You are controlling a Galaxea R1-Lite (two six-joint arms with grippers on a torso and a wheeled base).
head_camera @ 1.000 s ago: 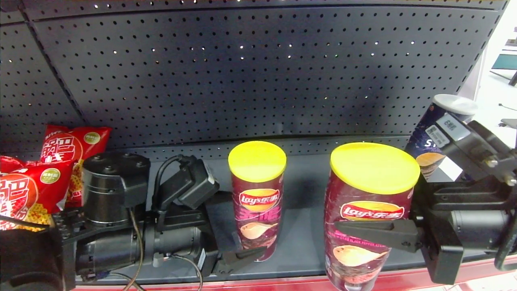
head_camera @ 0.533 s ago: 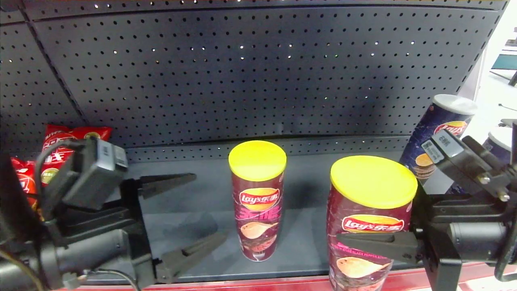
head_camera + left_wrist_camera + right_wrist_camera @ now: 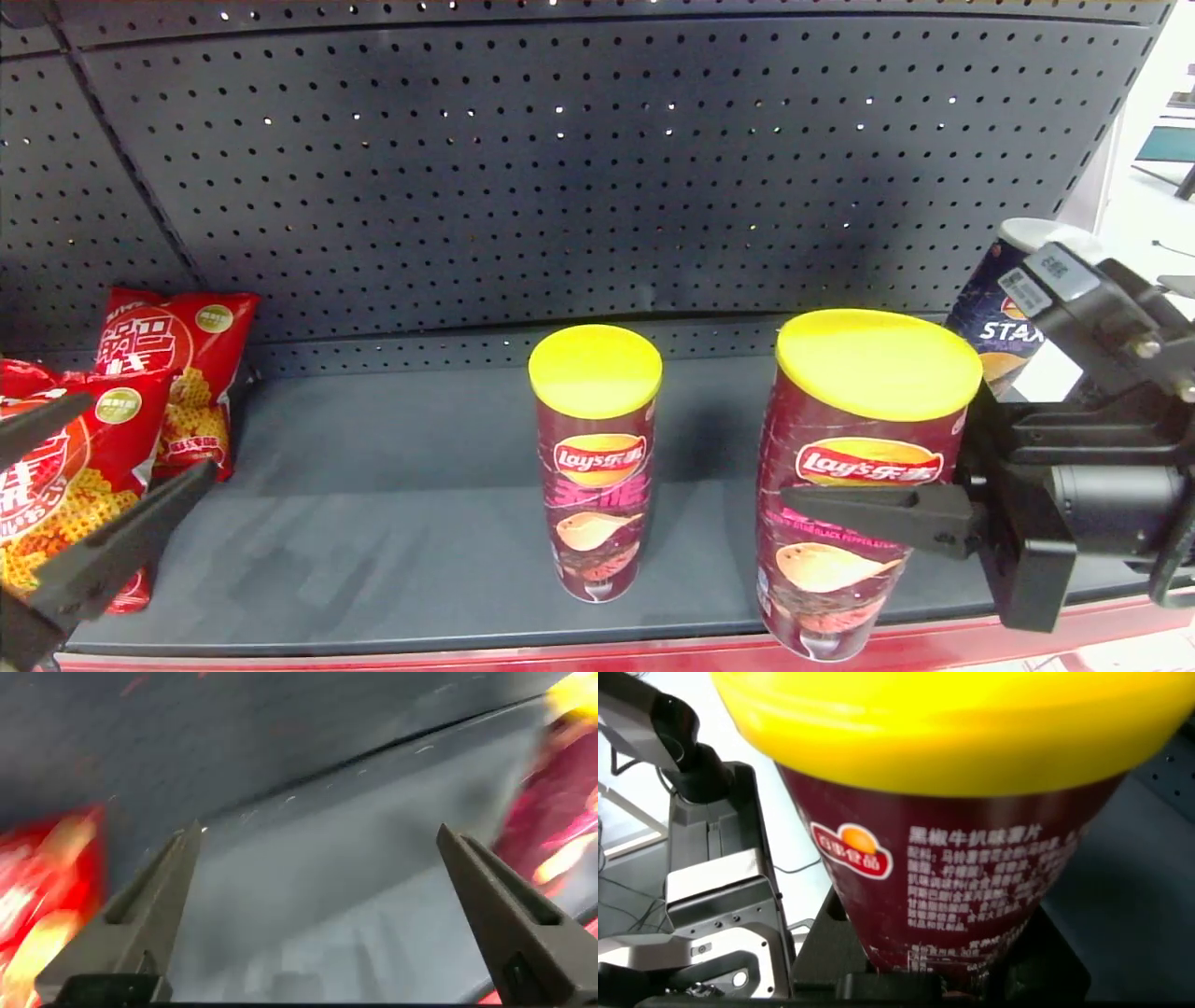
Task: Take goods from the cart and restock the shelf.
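Note:
A maroon chip can with a yellow lid (image 3: 873, 373) hangs at the shelf's front right. My right gripper (image 3: 873, 513) is shut on its side, and the can's base overlaps the red front lip (image 3: 420, 653). In the right wrist view the same can (image 3: 971, 859) is right up against the camera. A matching can (image 3: 595, 467) stands upright mid-shelf, free of both grippers. My left gripper (image 3: 154, 431) is open and empty at the lower left, in front of the red snack bags (image 3: 177, 373). The left wrist view has its fingers (image 3: 159, 915) spread wide over the grey shelf board (image 3: 327, 887).
A dark pegboard wall (image 3: 597, 187) backs the shelf. A blue chip can (image 3: 985, 322) stands at the far right behind my right wrist. Bare shelf board (image 3: 392, 504) lies between the snack bags and the standing can.
My left gripper has pulled back leftward from the standing can and stays open. My right gripper has kept the held can at about the same height.

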